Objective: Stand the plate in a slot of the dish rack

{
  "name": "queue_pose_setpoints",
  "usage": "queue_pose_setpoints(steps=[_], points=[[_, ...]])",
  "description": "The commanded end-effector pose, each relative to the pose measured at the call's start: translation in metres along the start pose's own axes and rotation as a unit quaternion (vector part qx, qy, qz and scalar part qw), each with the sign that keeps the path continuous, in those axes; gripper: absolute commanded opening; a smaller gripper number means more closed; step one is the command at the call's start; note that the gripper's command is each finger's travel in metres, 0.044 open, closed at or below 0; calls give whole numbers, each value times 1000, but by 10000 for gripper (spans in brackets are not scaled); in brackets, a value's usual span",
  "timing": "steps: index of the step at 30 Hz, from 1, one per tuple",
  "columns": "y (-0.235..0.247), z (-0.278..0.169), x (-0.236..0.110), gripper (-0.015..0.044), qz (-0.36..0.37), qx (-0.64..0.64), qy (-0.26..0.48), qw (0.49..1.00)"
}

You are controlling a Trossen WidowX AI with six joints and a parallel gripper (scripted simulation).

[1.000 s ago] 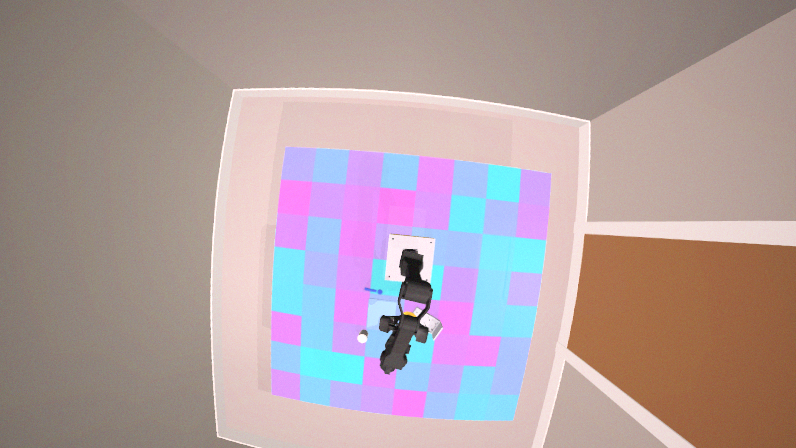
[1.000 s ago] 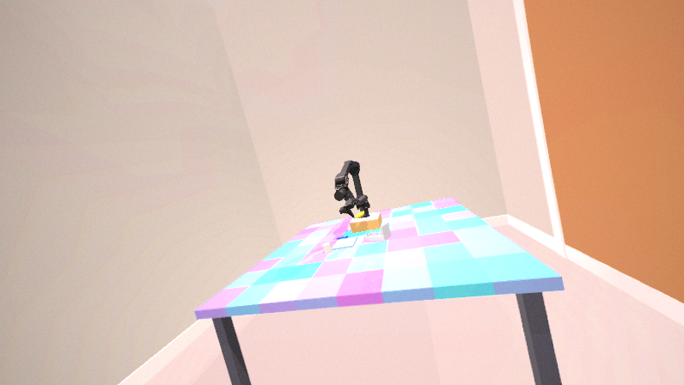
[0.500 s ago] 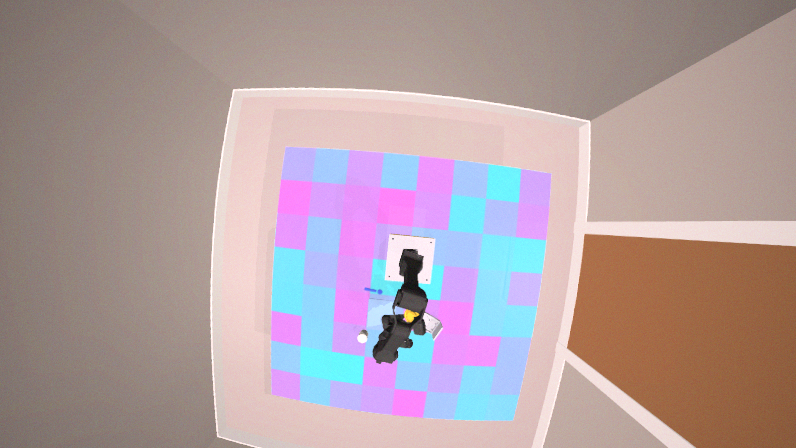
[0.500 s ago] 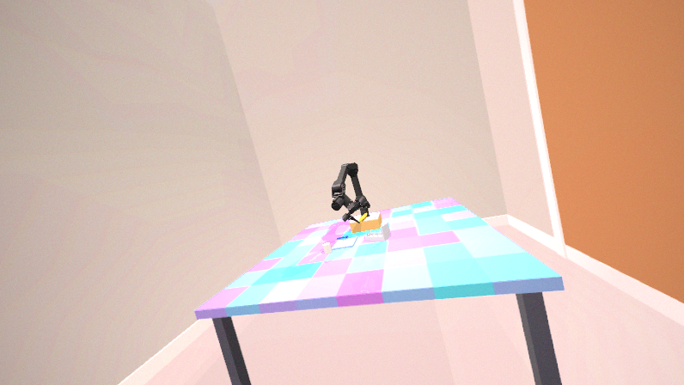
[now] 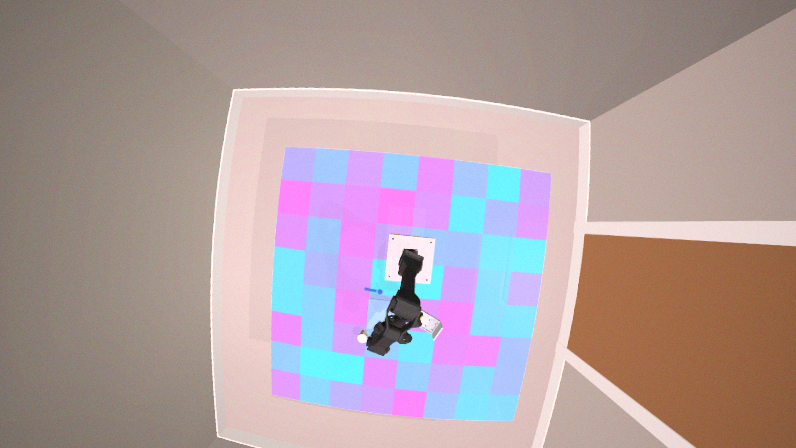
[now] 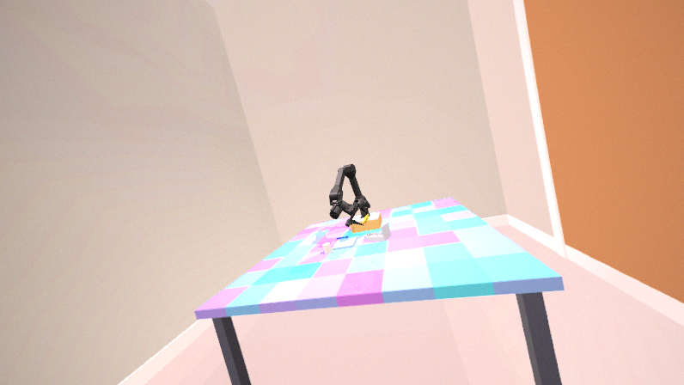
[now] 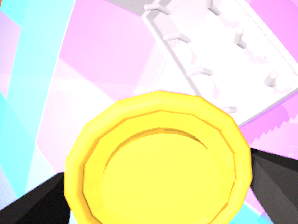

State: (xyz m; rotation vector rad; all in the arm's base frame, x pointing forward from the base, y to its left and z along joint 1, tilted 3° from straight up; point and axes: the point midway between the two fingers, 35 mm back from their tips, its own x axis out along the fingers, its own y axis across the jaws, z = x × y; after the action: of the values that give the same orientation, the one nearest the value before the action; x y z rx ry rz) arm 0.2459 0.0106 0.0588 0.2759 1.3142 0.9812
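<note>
The yellow plate (image 6: 365, 220) (image 7: 162, 175) is held off the table, tilted in the exterior view, its hollow face toward the wrist camera. My gripper (image 7: 158, 170) is shut on the plate, with one dark finger at each side of its rim. The white dish rack (image 5: 431, 324) (image 6: 382, 233) (image 7: 232, 52) stands on the table with two rows of short pegs. In the wrist view it lies beyond the plate, toward the upper right. The plate hides the rack's near corner there. The arm hides most of the plate in the top view.
The arm's base block (image 5: 394, 244) (image 6: 364, 227) has a white top and orange sides. A flat pale blue square (image 5: 377, 310) (image 6: 345, 244) lies beside the rack. A blue stick-like thing (image 5: 370, 289) and a small white cylinder (image 5: 362, 337) (image 6: 327, 247) are near it.
</note>
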Motion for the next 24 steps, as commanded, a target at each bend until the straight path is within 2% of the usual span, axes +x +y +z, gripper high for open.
queue_pose_setpoints(steps=[1, 13, 24], points=[[0, -2, 5, 0, 29, -46, -34, 998], [-5, -2, 11, 0, 66, -158, -130, 977], [-11, -2, 11, 0, 61, -251, -230, 938]])
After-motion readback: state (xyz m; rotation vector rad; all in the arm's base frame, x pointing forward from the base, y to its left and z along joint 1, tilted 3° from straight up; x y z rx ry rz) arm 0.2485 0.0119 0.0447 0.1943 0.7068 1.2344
